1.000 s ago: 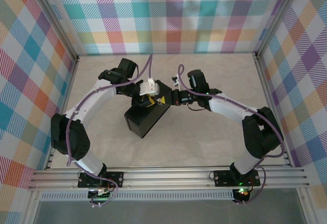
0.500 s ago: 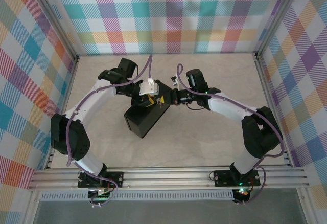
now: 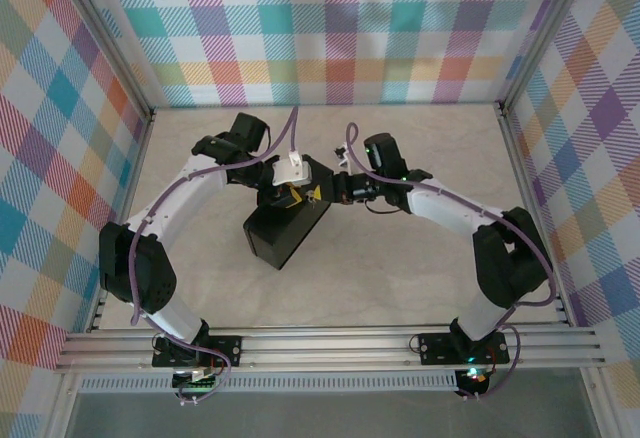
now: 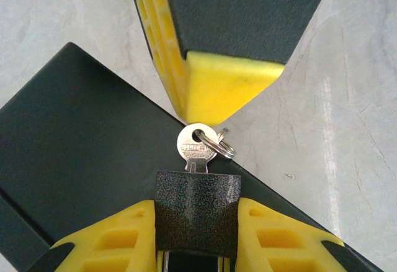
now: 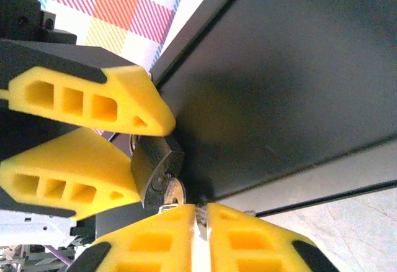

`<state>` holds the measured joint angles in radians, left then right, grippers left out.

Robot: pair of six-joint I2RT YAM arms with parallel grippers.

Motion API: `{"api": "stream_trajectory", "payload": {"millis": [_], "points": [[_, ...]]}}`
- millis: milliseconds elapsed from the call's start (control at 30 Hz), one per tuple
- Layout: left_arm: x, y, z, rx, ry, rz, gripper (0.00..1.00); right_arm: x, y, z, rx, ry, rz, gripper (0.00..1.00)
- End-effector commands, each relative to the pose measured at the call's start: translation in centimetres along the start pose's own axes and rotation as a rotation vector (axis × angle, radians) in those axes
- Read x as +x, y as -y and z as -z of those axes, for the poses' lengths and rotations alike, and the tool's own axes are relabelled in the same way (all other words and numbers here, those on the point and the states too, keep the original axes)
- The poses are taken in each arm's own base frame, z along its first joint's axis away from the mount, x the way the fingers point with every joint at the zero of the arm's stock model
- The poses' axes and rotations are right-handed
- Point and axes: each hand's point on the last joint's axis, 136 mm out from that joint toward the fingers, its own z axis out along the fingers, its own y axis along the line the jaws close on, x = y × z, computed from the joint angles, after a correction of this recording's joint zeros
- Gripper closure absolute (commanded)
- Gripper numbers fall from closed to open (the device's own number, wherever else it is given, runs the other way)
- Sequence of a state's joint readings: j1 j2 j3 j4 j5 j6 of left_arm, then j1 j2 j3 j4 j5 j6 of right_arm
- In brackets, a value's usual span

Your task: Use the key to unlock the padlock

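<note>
In the left wrist view my left gripper (image 4: 197, 205) is shut on the dark grey padlock (image 4: 197, 213), its yellow fingers (image 4: 118, 235) on either side of the body. The silvery key (image 4: 196, 146) is pushed into the padlock's keyway, and a small ring (image 4: 224, 146) hangs from its head. My right gripper (image 5: 200, 213) is opening at the key's head end, right beside the padlock (image 5: 155, 165). From above, the left gripper (image 3: 288, 196) and the right gripper (image 3: 322, 194) meet tip to tip over the box. The shackle is hidden.
A black box (image 3: 285, 233) lies on the pale table (image 3: 400, 278) directly under both grippers; its dark lid (image 4: 74, 141) shows behind the padlock. Plaid walls (image 3: 340, 28) enclose the table on three sides.
The right wrist has edged slightly toward the left gripper. The left grip is unchanged; the right gripper is opening.
</note>
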<state>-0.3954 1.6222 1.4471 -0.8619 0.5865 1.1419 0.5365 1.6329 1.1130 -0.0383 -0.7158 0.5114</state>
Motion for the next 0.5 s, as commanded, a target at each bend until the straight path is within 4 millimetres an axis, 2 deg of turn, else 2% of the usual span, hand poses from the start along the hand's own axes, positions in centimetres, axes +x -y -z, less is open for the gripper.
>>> {"api": "stream_trajectory", "payload": {"millis": [0, 33, 133, 233, 300, 367, 467], "points": [[1.2, 1.7, -1.7, 0.090, -0.028, 0.032, 0.94, -1.4, -1.2, 3.4, -0.011, 0.076, 0.200, 0.80], [1.1, 1.7, -1.7, 0.093, -0.022, 0.033, 0.94, -1.6, -1.1, 4.0, 0.016, 0.082, 0.271, 0.78], [0.9, 1.9, -1.8, 0.119, -0.008, 0.041, 0.94, -1.4, -2.4, 4.7, 0.011, 0.092, 0.581, 0.70], [0.9, 2.0, -2.1, 0.143, -0.007, 0.056, 0.94, 0.0, -4.2, 5.2, -0.078, 0.113, 0.948, 0.65], [0.7, 2.0, -2.2, 0.154, -0.001, 0.061, 0.94, 0.4, -4.4, 5.3, -0.084, 0.161, 1.141, 0.63], [0.5, 1.9, -2.3, 0.157, 0.013, 0.059, 0.93, 0.1, -4.1, 5.1, -0.068, 0.183, 1.235, 0.61], [0.5, 1.8, -2.4, 0.159, 0.017, 0.059, 0.93, -0.6, -2.7, 4.1, -0.024, 0.138, 1.261, 0.62]]}}
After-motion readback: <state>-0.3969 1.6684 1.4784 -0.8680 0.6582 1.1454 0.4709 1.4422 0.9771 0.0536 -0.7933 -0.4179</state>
